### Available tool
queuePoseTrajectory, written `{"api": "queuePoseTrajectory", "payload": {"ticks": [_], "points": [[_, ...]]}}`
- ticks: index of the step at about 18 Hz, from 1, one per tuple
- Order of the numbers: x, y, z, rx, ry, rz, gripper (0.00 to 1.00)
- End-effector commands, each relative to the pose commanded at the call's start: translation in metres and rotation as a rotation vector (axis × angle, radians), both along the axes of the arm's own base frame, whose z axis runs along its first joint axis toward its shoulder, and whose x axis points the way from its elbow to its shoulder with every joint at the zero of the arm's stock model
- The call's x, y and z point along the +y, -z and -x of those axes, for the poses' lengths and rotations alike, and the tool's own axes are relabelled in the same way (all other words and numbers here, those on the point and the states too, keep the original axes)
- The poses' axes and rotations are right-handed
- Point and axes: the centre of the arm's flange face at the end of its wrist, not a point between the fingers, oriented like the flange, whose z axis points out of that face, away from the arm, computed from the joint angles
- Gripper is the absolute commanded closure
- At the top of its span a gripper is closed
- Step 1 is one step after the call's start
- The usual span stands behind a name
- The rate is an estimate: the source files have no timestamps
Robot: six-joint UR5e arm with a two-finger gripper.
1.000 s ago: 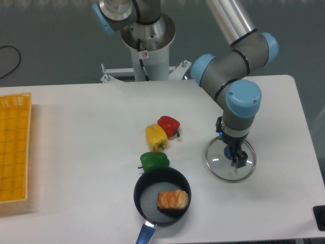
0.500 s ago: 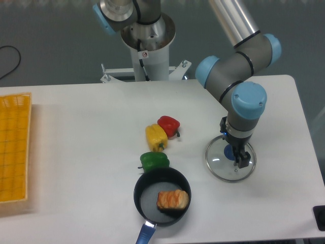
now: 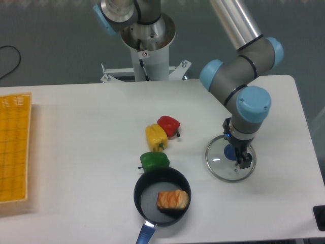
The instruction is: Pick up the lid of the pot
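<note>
You have a round black pan with a blue handle, an orange-brown lump lying inside. Beside the pan you see a shiny green pepper, then a yellow pepper and a red pepper. At your view's left edge is an orange-yellow crate.

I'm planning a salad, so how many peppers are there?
3: a red pepper, a yellow pepper beside it, and a green pepper next to the black pan.

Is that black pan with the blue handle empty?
No, the black pan is partly filled: an orange-brown item lies inside, toward the lower right in the picture, with bare pan floor beside it.
</note>
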Motion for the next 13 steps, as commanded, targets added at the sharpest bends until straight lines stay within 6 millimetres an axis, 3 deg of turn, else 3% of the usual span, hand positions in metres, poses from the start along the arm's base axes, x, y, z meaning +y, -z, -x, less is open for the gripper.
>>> {"api": "queuePoseTrajectory", "payload": {"ticks": [13], "points": [[0.0006, 0.0119, -0.0008, -0.016, 0.0, 0.009, 0.01]]}}
